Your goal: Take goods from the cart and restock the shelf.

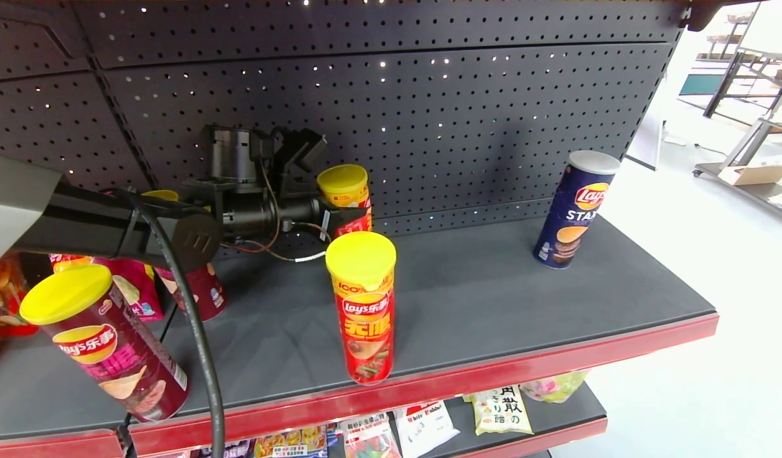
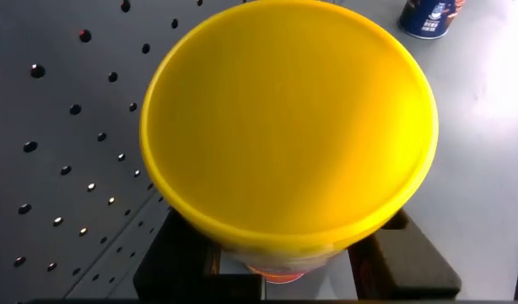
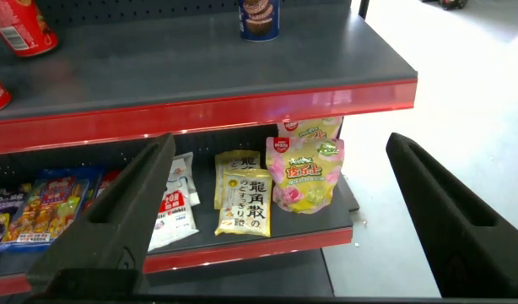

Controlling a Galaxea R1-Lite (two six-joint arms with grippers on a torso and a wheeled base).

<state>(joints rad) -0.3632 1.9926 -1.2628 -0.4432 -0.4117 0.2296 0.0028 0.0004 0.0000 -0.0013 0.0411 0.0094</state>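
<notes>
**Left jaws clamped on a yellow-lidded can at the back of the shelf**

The left gripper (image 1: 340, 224) has its jaws closed against the sides of a held can (image 1: 345, 186), red with a yellow lid. In the left wrist view the lid (image 2: 288, 118) sits squarely between the two dark fingers (image 2: 170, 262), which press in on either side of the body just below it. The can stands roughly upright, close to the pegboard (image 1: 429, 114); whether its base touches the shelf (image 1: 492, 299) cannot be told.

A second red can (image 1: 364, 312) stands nearer the shelf's front edge than these jaws. A blue can (image 1: 575, 210) stands well apart on their right.

The right gripper (image 3: 284, 219) has its jaws spread wide with nothing between them. Beyond them lie snack bags (image 3: 308, 173) on the lower shelf.
</notes>
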